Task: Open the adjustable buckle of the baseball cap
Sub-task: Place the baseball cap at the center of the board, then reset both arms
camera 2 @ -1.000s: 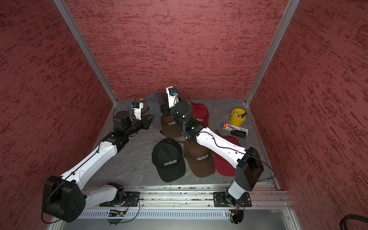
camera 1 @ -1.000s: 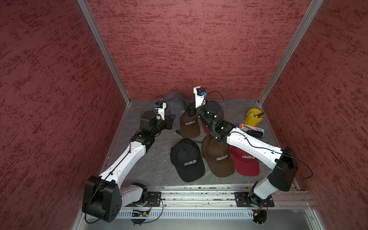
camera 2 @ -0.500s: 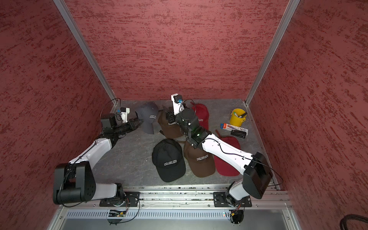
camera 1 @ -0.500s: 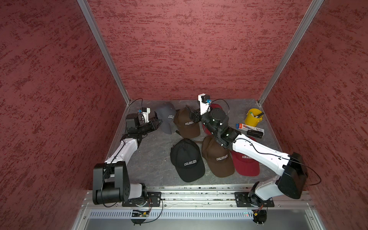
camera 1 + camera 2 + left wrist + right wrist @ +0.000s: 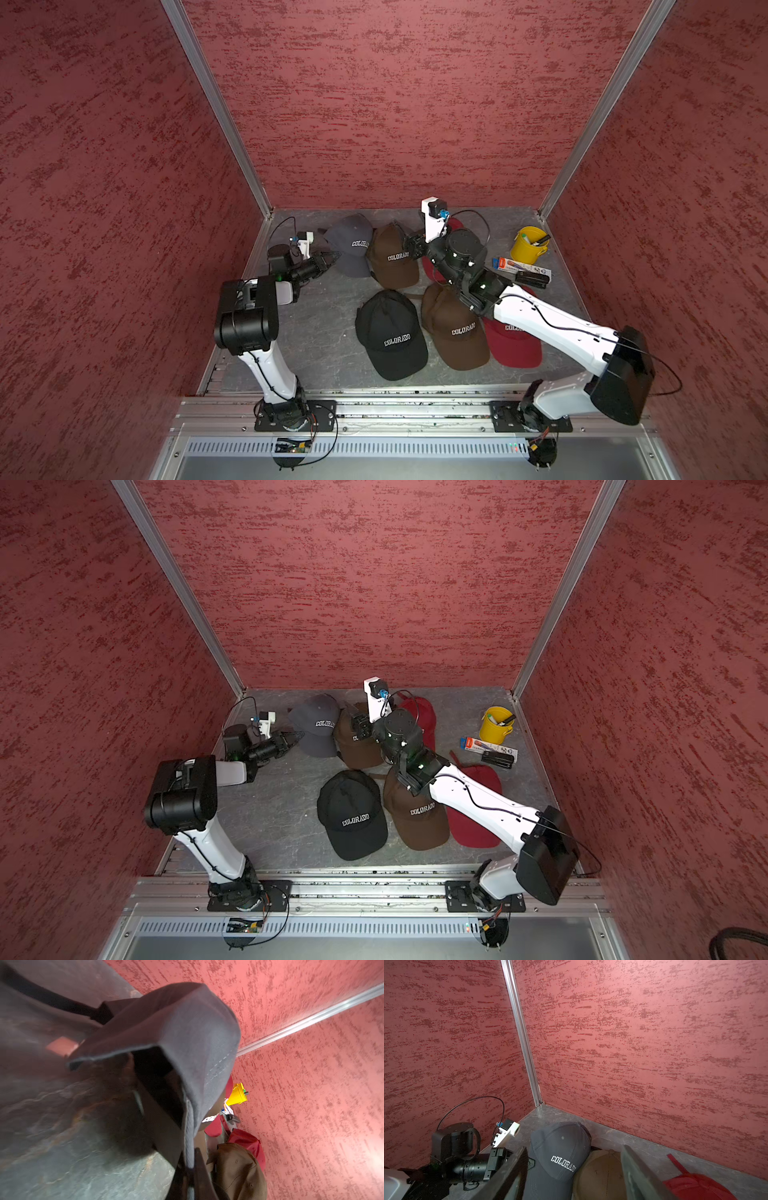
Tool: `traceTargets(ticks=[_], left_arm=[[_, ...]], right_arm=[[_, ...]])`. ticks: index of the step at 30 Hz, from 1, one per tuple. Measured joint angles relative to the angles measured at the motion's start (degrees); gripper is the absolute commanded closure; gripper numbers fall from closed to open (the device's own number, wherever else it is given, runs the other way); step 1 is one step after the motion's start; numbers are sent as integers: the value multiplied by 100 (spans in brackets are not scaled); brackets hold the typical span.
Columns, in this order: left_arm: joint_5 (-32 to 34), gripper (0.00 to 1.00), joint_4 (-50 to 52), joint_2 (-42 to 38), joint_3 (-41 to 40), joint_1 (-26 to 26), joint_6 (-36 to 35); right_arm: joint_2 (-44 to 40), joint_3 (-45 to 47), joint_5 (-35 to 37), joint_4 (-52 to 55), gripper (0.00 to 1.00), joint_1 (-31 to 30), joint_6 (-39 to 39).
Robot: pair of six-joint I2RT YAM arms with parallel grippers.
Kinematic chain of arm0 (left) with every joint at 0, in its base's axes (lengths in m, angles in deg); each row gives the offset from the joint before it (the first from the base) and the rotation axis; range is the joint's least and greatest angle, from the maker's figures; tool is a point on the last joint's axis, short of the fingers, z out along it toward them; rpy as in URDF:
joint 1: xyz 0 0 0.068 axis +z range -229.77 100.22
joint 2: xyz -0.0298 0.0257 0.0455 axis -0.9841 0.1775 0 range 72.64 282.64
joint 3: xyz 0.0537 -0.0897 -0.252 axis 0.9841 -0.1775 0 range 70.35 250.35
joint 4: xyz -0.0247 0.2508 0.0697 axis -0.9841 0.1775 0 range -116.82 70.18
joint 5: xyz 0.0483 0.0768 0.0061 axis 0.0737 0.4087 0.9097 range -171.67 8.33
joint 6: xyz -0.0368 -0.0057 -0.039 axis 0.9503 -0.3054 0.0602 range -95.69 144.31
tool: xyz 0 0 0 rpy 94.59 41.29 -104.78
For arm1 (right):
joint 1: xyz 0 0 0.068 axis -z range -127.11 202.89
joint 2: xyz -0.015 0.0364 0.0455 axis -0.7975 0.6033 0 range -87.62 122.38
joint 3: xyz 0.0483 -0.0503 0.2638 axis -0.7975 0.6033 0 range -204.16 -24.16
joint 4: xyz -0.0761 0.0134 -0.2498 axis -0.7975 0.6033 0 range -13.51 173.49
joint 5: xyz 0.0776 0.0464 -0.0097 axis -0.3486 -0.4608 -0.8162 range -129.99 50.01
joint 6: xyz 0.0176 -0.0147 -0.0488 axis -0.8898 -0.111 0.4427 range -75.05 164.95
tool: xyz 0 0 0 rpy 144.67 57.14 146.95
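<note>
A grey baseball cap point(image 5: 353, 245) point(image 5: 318, 725) lettered COLORADO lies at the back left of the table. My left gripper point(image 5: 330, 259) point(image 5: 190, 1159) is shut on the edge of the cap's brim point(image 5: 190, 1126). The left wrist view looks up into the cap's dark underside. A dark strap point(image 5: 52, 999) trails from the cap's back across the table, but I cannot make out the buckle. My right gripper point(image 5: 409, 244) point(image 5: 574, 1178) hovers open over the back brown cap point(image 5: 395, 259), nothing between its fingers point(image 5: 508, 1174).
A black cap point(image 5: 390, 332), a brown cap point(image 5: 455, 328) and a red cap point(image 5: 515, 340) lie at the front. Another red cap point(image 5: 419, 717) sits behind my right wrist. A yellow bucket point(image 5: 528, 244), a marker box point(image 5: 519, 266) and red walls bound the space.
My left gripper has pulled back to the left with the grey cap's brim, dragging the cap out beside the brown one. My right gripper shifted slightly right and opened a little wider.
</note>
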Motion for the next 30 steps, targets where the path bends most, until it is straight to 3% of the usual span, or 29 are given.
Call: traceTargets(ticks=[2,4,7,11,13,14,21,24,30], left_arm=[[0,88,219,-15,0,72,-138],[35,84,605,-118,20,79,-341],[138,60,1108,-188,28,79,-603],[505,42,2184,-210,203,76,-953],[793,24,2675,-341,232,70,-1117],[931,3,2868,-444,227,68,-1198],[2098,0,3768,-1410,216,-186,-1644],[2837,0,3908,-1974,48,-525,-1869],[4153,0,3773,-3292,-671,-796,-2251]], right_arm=[[-50,55,61,20,29,0,26],[-92,125,116,46,29,2,33],[-111,208,164,90,28,13,50],[-111,271,219,131,27,35,79],[-111,293,234,168,26,63,94],[-111,302,240,184,26,79,98],[-111,450,334,284,16,177,125],[-114,487,411,372,1,267,33],[-293,785,973,437,1,573,-129]])
